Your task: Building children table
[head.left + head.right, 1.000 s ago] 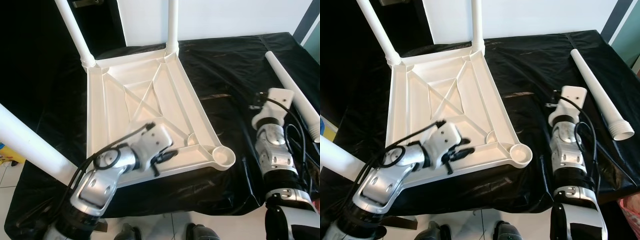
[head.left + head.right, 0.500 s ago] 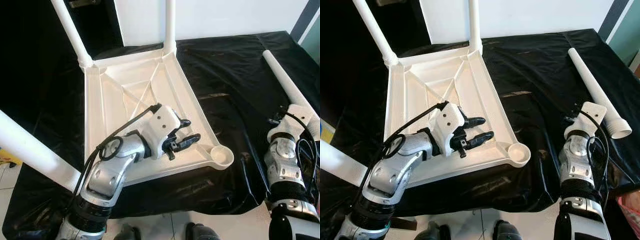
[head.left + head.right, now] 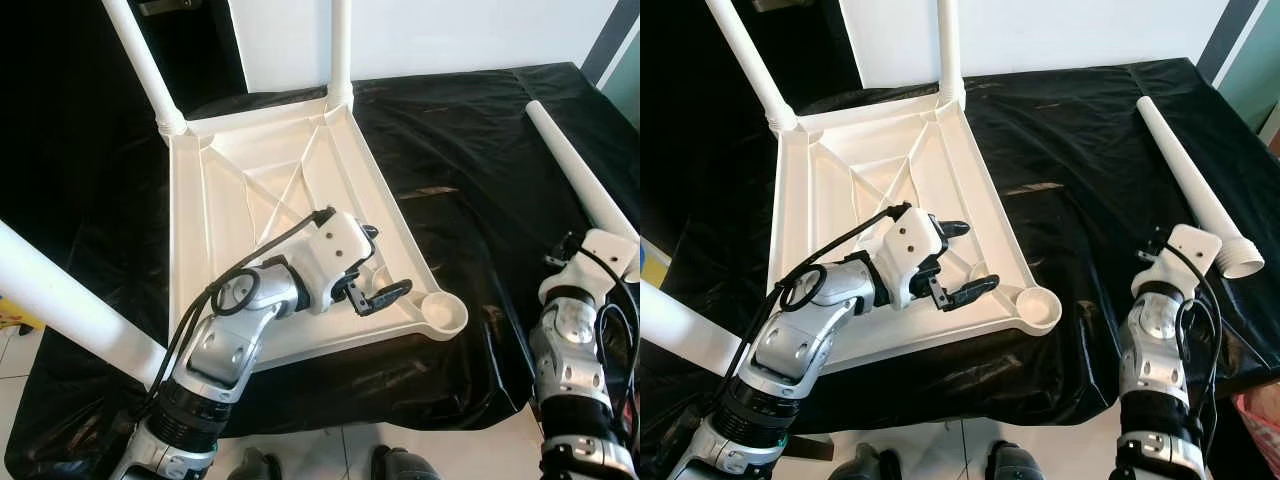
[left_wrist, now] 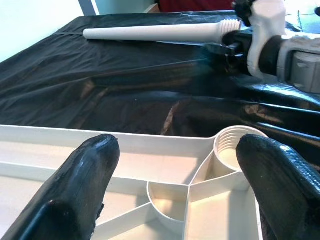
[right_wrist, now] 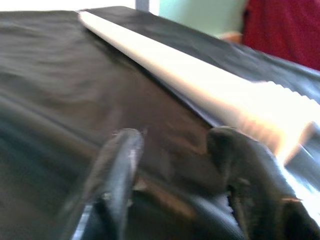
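**Last leg, socket waiting**

On the black sheet, upturned table top with 3 legs fitted. Left gripper spread wide beside the empty socket. Right gripper spread beside the loose leg, near its threaded end. Probably fetching leg 4: next, close on it, carry to the socket.

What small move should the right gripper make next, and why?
Probably ease forward and close on the loose leg. The right gripper is open just short of its threaded end, the tabletop's near corner socket is empty, and the left gripper hovers open beside that socket.
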{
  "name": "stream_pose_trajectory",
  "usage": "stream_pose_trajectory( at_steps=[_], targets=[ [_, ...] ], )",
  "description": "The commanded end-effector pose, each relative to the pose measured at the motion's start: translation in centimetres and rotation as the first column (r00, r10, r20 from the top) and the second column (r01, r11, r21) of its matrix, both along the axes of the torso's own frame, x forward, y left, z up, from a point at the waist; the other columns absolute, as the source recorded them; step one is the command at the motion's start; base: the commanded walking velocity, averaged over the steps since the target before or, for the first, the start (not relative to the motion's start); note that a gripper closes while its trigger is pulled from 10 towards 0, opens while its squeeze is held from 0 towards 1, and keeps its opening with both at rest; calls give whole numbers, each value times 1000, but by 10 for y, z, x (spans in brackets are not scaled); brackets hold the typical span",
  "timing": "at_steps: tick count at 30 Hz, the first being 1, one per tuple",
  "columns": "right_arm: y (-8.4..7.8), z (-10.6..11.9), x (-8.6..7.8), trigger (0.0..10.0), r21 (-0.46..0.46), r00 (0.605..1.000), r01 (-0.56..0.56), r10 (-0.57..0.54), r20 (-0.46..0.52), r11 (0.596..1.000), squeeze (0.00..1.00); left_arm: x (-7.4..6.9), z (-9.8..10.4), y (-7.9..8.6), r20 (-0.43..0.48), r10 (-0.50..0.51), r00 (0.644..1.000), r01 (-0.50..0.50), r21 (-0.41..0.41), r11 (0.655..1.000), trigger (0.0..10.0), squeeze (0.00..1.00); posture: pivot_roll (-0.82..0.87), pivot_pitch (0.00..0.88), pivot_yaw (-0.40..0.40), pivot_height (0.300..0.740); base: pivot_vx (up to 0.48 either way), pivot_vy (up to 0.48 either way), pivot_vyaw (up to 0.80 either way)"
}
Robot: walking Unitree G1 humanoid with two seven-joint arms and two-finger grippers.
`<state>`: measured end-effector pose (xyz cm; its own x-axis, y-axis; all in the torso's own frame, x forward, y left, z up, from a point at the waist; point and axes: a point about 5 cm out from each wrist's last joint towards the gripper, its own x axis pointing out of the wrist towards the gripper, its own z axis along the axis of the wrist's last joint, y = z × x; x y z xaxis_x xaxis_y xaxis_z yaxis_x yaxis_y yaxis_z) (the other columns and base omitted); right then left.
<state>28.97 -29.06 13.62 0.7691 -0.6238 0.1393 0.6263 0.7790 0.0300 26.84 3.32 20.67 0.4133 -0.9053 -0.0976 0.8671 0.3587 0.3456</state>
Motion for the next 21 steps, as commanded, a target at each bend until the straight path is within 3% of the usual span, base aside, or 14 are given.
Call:
stream_pose_trajectory(
  at_steps=[1,11,12,13,15,21],
  targets=[
    [-11,-5,-9,10000,42,997,72,-72,-4,997,1000,1,2,-1,42,59,997,-58,-20,998,10000,0,-93,173,70,740,0,0,0],
    [-26,-5,-12,10000,146,996,56,-65,60,988,1000,0,1,-4,56,33,998,-33,0,999,10000,0,-97,189,89,740,0,0,0],
    [-28,-3,-10,10000,159,997,30,-41,68,987,780,-1,0,-4,58,28,998,-28,6,1000,10000,0,-97,190,94,740,0,0,0],
    [-30,-2,-8,10000,167,997,14,-26,70,986,0,-1,-1,-4,60,25,998,-25,10,1000,10000,0,-97,192,95,740,0,0,0],
    [-32,-1,-3,10000,193,996,-54,40,78,980,0,-2,-2,-5,58,18,998,-19,16,1000,10000,0,-95,193,101,740,0,0,0],
    [-39,1,2,10000,197,992,-111,96,82,974,0,-2,-3,-4,63,13,998,-15,25,1000,10000,0,-88,196,106,740,0,0,0]
  ],
)
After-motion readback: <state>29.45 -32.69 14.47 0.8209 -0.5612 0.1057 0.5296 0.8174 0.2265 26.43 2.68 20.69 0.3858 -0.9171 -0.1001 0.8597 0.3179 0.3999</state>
